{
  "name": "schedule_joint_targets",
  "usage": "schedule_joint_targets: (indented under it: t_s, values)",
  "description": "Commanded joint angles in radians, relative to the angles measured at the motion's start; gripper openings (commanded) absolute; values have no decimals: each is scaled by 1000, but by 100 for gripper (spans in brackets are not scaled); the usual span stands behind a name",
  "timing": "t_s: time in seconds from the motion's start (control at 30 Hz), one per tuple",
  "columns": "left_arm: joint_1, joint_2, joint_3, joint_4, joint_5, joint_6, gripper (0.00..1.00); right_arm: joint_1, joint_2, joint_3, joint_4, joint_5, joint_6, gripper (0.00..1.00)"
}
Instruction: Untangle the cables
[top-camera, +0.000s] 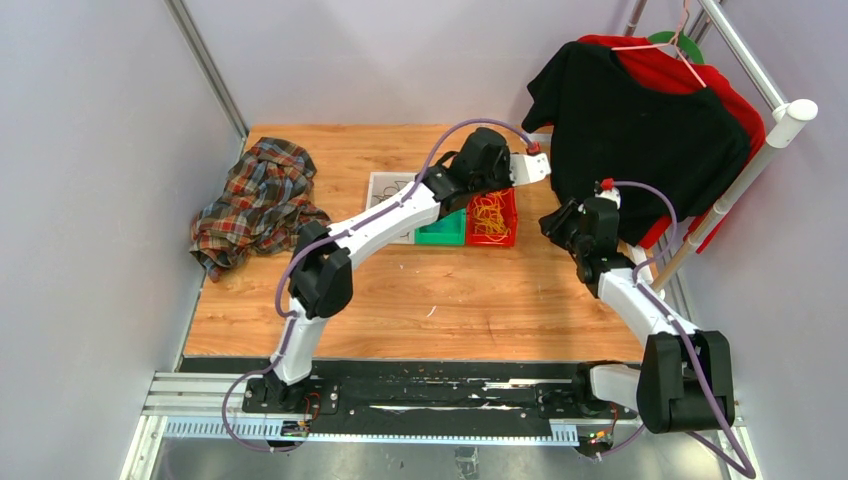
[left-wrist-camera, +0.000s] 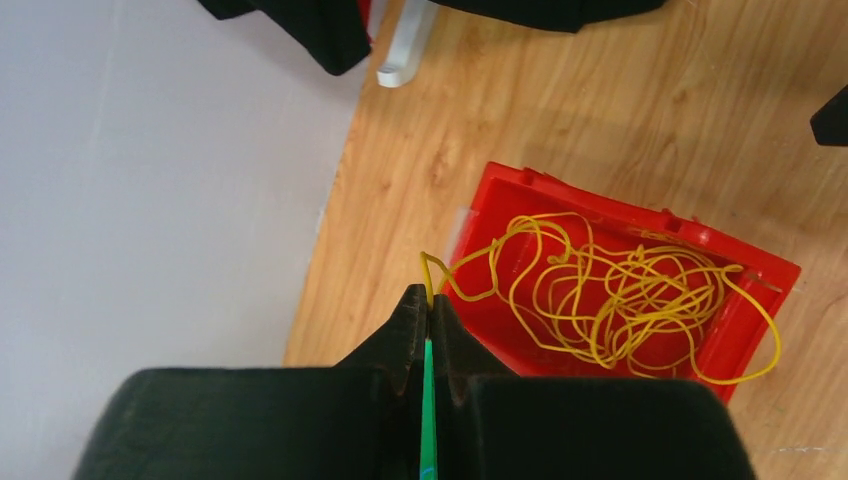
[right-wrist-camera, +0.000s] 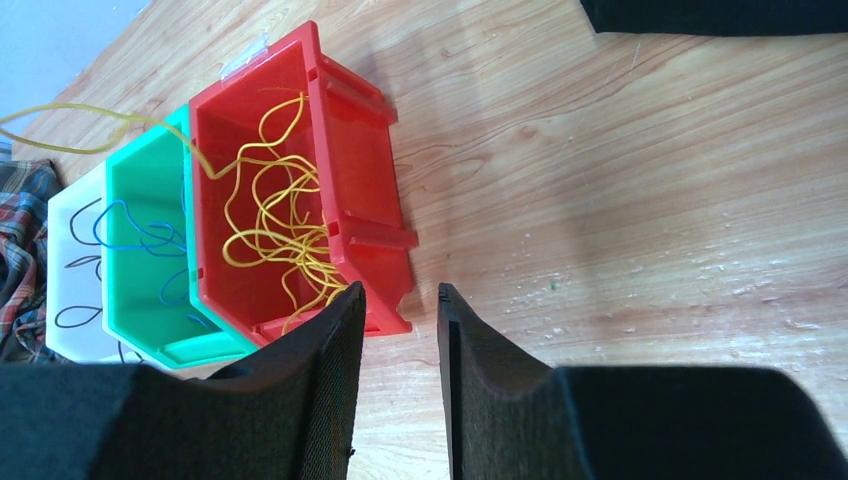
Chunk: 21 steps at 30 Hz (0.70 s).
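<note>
A tangle of yellow cables (left-wrist-camera: 620, 300) lies in the red bin (left-wrist-camera: 762, 272). My left gripper (left-wrist-camera: 430, 298) is shut on one yellow strand high above the bin's back edge. That strand (right-wrist-camera: 90, 125) rises slack from the red bin (right-wrist-camera: 360, 150) to my left gripper. Blue cables (right-wrist-camera: 130, 225) lie in the green bin, and dark cables (right-wrist-camera: 80, 265) lie in the white bin (right-wrist-camera: 70, 215) beside it. My right gripper (right-wrist-camera: 400, 295) is open with nothing between its fingers. It hovers over bare table next to the red bin's corner.
A plaid cloth (top-camera: 255, 205) is bunched at the table's left edge. Black and red shirts (top-camera: 640, 130) hang from a white rack (top-camera: 760, 150) at the back right, close behind the right arm. Grey walls close in the left and back.
</note>
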Motion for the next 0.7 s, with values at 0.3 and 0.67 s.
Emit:
schedule_joint_targets:
  t_s: [0.3, 0.67]
  values:
    - [-3, 199, 91, -147, 4, -73, 3, -37, -11, -25, -12, 49, 13, 34]
    - [50, 109, 355, -667, 310, -125, 98, -38, -2, 89, -183, 56, -40, 65]
